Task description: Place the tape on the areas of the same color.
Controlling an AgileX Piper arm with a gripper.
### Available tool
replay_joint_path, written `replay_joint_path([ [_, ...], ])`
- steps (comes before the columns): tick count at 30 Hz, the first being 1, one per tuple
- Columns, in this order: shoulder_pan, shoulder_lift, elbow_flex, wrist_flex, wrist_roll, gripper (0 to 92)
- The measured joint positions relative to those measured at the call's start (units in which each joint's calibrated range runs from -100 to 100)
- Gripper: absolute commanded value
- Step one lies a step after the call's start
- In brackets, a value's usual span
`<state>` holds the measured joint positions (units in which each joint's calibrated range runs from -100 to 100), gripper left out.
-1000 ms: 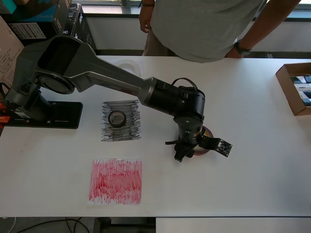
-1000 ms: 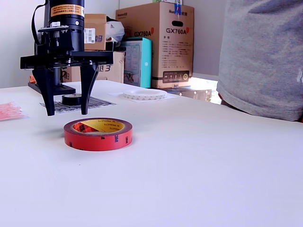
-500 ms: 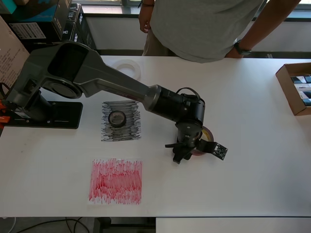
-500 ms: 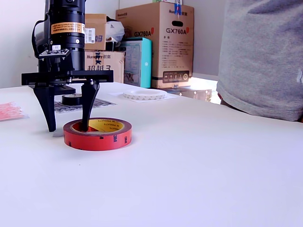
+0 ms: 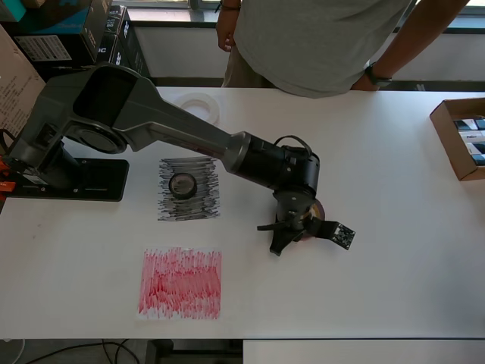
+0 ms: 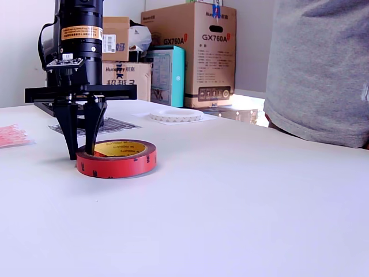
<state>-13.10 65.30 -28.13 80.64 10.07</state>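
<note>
The dark red tape roll with a yellowish core lies flat on the bare white tabletop. In the overhead view only a sliver of this roll shows under the wrist. My gripper is shut on its near wall, one finger inside the ring and one outside; it also shows in the overhead view. The small black roll lies on the scribbled black patch. The white ring lies at the far edge on a white patch, partly hidden by the arm. The scribbled red patch lies near the front edge.
A person stands at the far table edge, one hand at it. An open cardboard box sits at the overhead view's right edge. The arm's black base is at the left. Cardboard boxes stand behind the table.
The gripper came down over the red roll's wall and its fingers closed from wide apart to pinching it. The roll shifted slightly toward the exterior view's left.
</note>
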Motion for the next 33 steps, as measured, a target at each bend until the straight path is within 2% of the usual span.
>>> replay_joint_path([
  [2, 0.00, 0.00, 0.00, 0.00, 0.00, 0.0],
  [17, 0.00, -4.64, 2.34, 0.00, -2.28, 0.0],
  [24, -1.42, -15.27, 11.49, 0.00, -6.83, 0.0],
  [33, -5.48, -33.21, 27.96, -7.02, -15.15, 0.0],
])
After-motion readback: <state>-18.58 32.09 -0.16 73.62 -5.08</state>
